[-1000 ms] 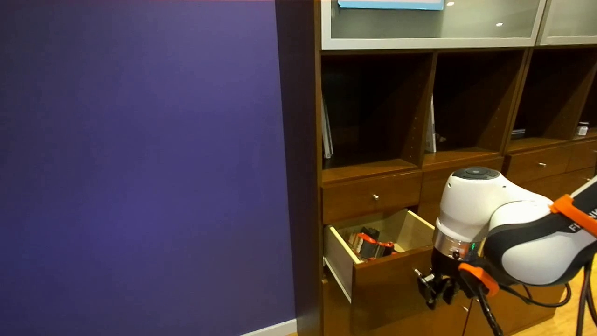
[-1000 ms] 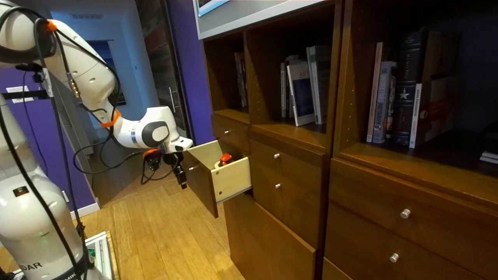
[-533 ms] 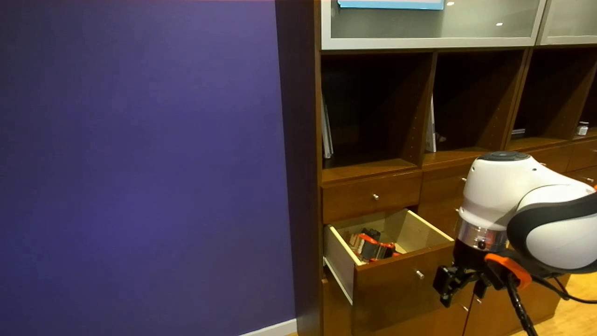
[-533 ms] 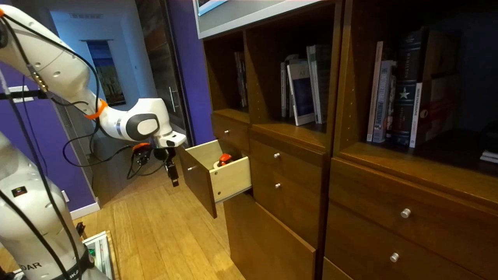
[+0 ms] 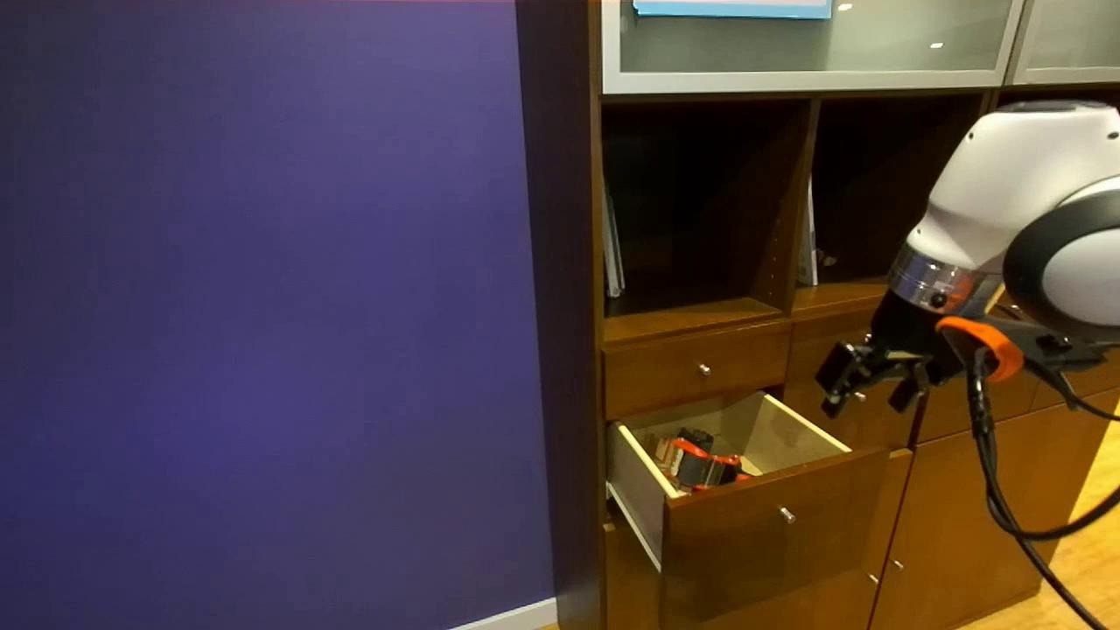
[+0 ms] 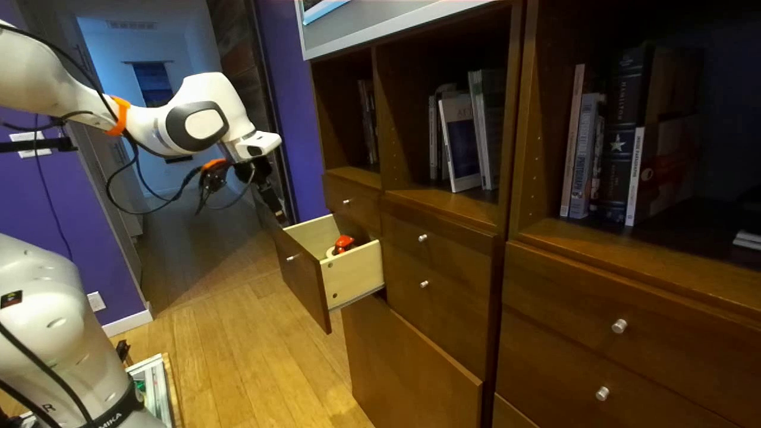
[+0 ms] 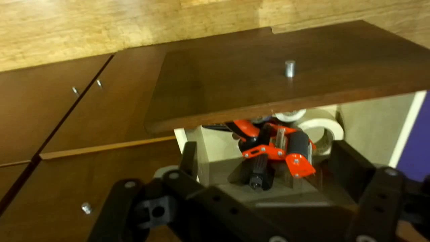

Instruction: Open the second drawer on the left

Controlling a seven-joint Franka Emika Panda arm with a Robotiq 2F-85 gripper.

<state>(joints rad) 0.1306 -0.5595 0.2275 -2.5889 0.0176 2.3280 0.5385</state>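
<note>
The second drawer [image 5: 752,551] stands pulled out of the brown cabinet, its pale inner sides exposed in both exterior views. On its front is a small metal knob [image 5: 787,514], with nothing touching it. My gripper [image 5: 866,404] hangs tilted above and beside the drawer's outer corner, apart from it. Seen from the wrist, the drawer front [image 7: 289,90] crosses the picture, and its knob [image 7: 290,69] lies beyond the fingertips. The gripper's black fingers [image 7: 189,158] are spread wide with nothing between them; the drawer's inside shows below through the gap.
Inside the drawer lie a red tape dispenser [image 7: 268,151] and a tape roll [image 7: 322,129]. A closed drawer [image 5: 665,372] sits directly above it. Closed drawers [image 6: 440,279] with knobs stand alongside. A purple wall [image 5: 262,306] borders the cabinet.
My gripper has opened wider and come away from the knob. It has backed off from the drawer front, then risen and tilted. The drawer stays pulled out.
</note>
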